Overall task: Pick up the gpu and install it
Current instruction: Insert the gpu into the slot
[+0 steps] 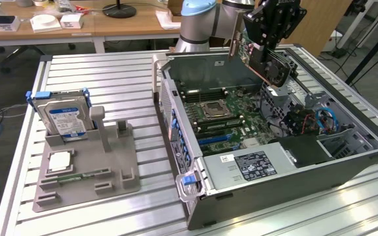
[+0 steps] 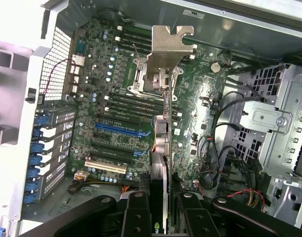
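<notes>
The black two-fingered gripper [image 1: 269, 46] hung over the far part of the open grey metal computer tower case [image 1: 175, 105], which lay on its side on the silver slatted metal table [image 1: 110, 69]. Its fingers [image 2: 136, 213] were clenched on the gpu [image 1: 266, 63], a thin dark circuit card with a black face, a round fan and a bent metal end bracket [image 2: 168, 47]. The card was in the air, clear of the green motherboard [image 1: 223, 112] and touching nothing below.

In the wrist view the gpu [image 2: 158, 170] appeared edge-on, blade-like between the finger pads. That pinch across the flat faces probably kept the lower edge free to meet a slot. In the exterior view the card sat tilted, so it did not look lined up for seating. The long blue expansion slot [image 2: 116, 129] was empty, and the card was not over it.

Well apart, towards the exterior view's left, a silver hard drive with a blue label [image 1: 64, 117] stood upright in a grey plastic parts stand [image 1: 113, 169], likely parked there for easy grasping.
</notes>
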